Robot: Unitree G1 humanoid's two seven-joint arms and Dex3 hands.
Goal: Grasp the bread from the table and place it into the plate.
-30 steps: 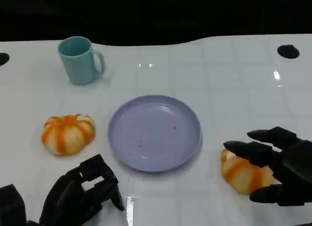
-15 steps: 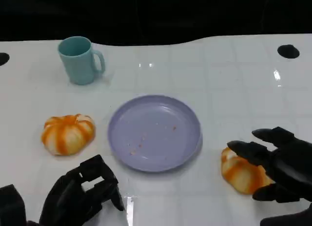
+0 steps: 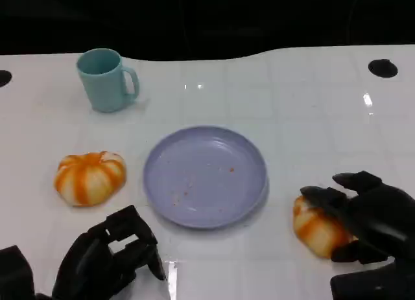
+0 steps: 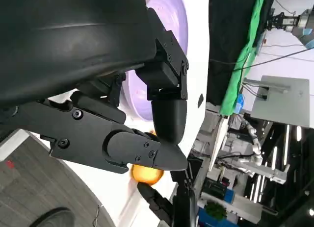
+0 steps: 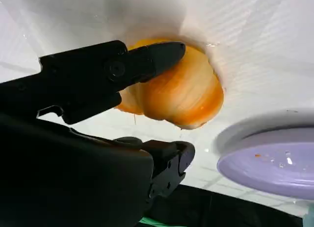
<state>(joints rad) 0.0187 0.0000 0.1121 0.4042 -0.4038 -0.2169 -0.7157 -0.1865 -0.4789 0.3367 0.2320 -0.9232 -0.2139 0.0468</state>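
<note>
- Darkness filled the background beyond the far edge of the white table (image 3: 311, 105), whose glossy top carried faint grid lines and two black round marks near its far corners.
- No brand, label or readable writing appeared on anything in the views.
- At the table's middle lay the lavender plate (image 3: 205, 175), bare but for a few small orange crumbs.
- The bread (image 3: 318, 229), an orange-and-cream striped bun, sat on the table just beside the plate's right rim, not in the plate.
- The right hand (image 3: 363, 222) was set over the bread, fingers draped across its top and a thumb low at its near side; the bread still rested on the table.
- The right wrist view showed what the head view could not: one fingertip pressed on the bread's crust (image 5: 181, 89), another finger below it apart from the loaf, and the plate's rim (image 5: 255, 134) close by.
- A second striped bun (image 3: 89, 177) lay left of the plate, slightly apart from it.
- A teal mug (image 3: 104, 80) stood upright farther back on the left.
- The left hand (image 3: 110, 254) rested near the table's front edge, fingers curled in and holding nothing.
- The left wrist view added a cluttered room with green cloth and equipment behind the table.
</note>
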